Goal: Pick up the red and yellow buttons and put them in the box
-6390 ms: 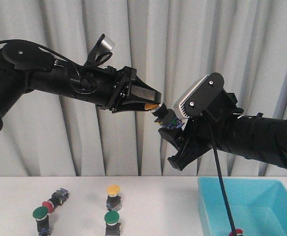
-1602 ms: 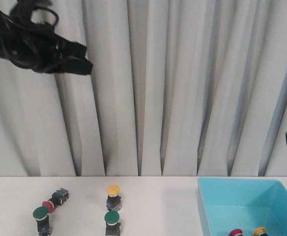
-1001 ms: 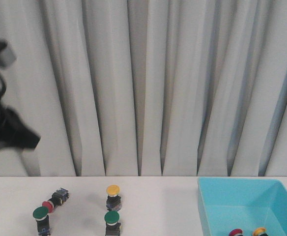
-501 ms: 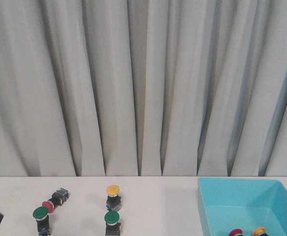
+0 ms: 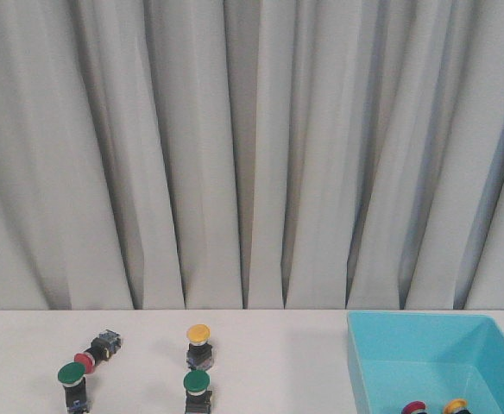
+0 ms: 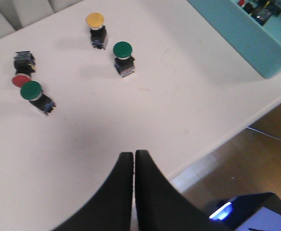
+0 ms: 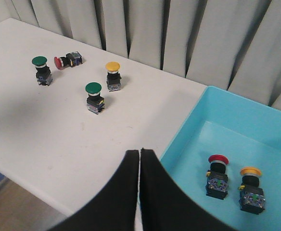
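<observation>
A yellow button [image 5: 198, 334] stands upright on the white table; it also shows in the left wrist view [image 6: 95, 21] and the right wrist view [image 7: 112, 67]. A red button [image 5: 85, 360] lies on its side at the left, also in the wrist views [image 6: 21, 80] [image 7: 59, 61]. The turquoise box [image 5: 381, 362] at the right holds a red button [image 7: 218, 160] and a yellow button [image 7: 250, 172]. My left gripper [image 6: 134, 154] and right gripper [image 7: 139, 151] are both shut and empty, above the table's near edge. Neither shows in the front view.
Two green-capped buttons stand on the table: one at the left [image 5: 71, 374], one under the yellow button [image 5: 197, 381]. Grey curtains hang behind the table. The table's near edge [image 6: 236, 132] drops to a wooden floor.
The left arm has dropped down and out of the front view. The right arm left the view earlier. A yellow button that was passed between the grippers now lies in the box.
</observation>
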`<state>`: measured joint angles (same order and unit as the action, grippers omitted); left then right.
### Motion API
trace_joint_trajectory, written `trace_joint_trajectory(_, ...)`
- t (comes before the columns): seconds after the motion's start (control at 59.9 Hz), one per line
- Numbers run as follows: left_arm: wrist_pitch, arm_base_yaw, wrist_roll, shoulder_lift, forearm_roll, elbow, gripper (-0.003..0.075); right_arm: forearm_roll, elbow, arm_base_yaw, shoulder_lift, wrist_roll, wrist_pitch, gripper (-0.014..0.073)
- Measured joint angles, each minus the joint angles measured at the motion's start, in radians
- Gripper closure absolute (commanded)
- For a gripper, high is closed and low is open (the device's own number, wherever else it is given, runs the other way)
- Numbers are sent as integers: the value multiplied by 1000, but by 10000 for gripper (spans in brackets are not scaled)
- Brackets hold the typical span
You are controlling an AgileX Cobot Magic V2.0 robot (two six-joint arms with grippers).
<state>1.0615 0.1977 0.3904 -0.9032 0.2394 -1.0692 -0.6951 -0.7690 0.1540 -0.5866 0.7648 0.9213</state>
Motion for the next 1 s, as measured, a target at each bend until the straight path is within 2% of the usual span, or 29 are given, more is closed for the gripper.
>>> trace_joint_trajectory(0.083,-99,0,0,20,-57,39,726,0,0,0,0,0,0,598)
trace_joint_trajectory(0.2,-310,-16,-1,95,-97,172,726,0,0,0,0,0,0,598)
trace_joint_trajectory(0.367,-606,-61,-1,303,-102,477,726,0,0,0,0,0,0,598)
trace_joint_trajectory(0.551,-856,-118,-6,529,-103,831,726,0,0,0,0,0,0,598)
trace_joint_trajectory(0.734,-994,-156,-70,712,-100,1055,726,0,0,0,0,0,0,598)
trace_joint_trajectory(1.001,-1011,-163,-83,904,-101,1096,726,0,0,0,0,0,0,598)
